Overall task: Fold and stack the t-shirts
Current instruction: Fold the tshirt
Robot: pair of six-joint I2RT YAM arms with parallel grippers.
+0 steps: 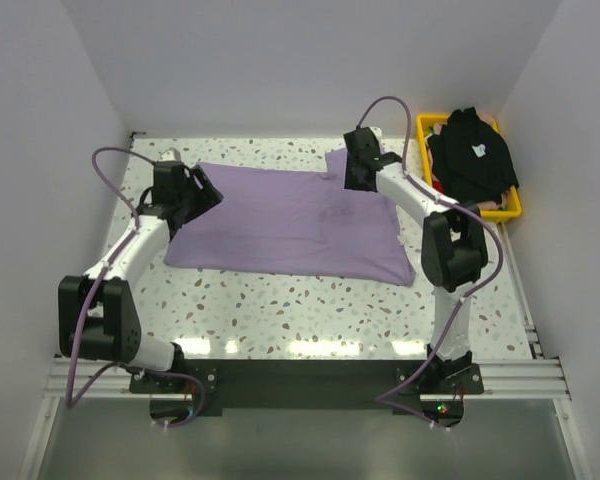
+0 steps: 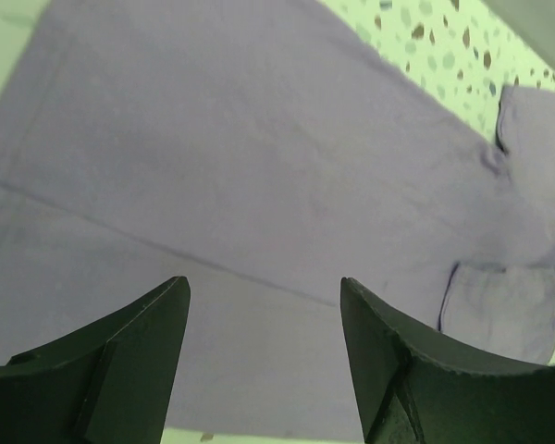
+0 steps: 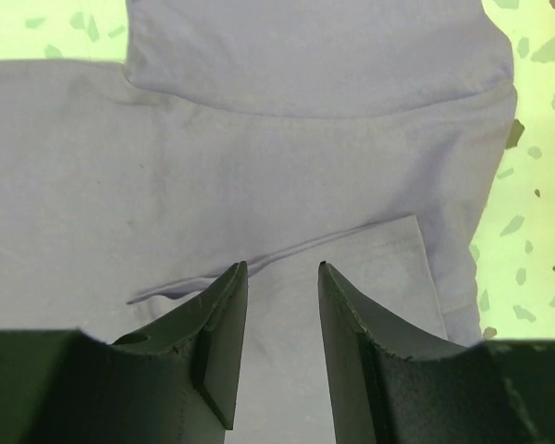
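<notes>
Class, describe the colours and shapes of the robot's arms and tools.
The left arm and right arm have white links, black joint housings and a purple cable each. The left tool and right tool have two matte black tapered fingers.

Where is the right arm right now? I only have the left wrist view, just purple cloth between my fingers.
Observer: The right gripper is over the far right corner of the lavender t-shirt, by a sleeve.
Operator: Is it gripping anything?
Observer: No. Its wrist view shows the jaws apart above a folded-in flap of that shirt, with nothing between them.
Operator: And the other shirt?
Observer: The black t-shirt lies heaped in the yellow basket at the far right corner of the table.
</notes>
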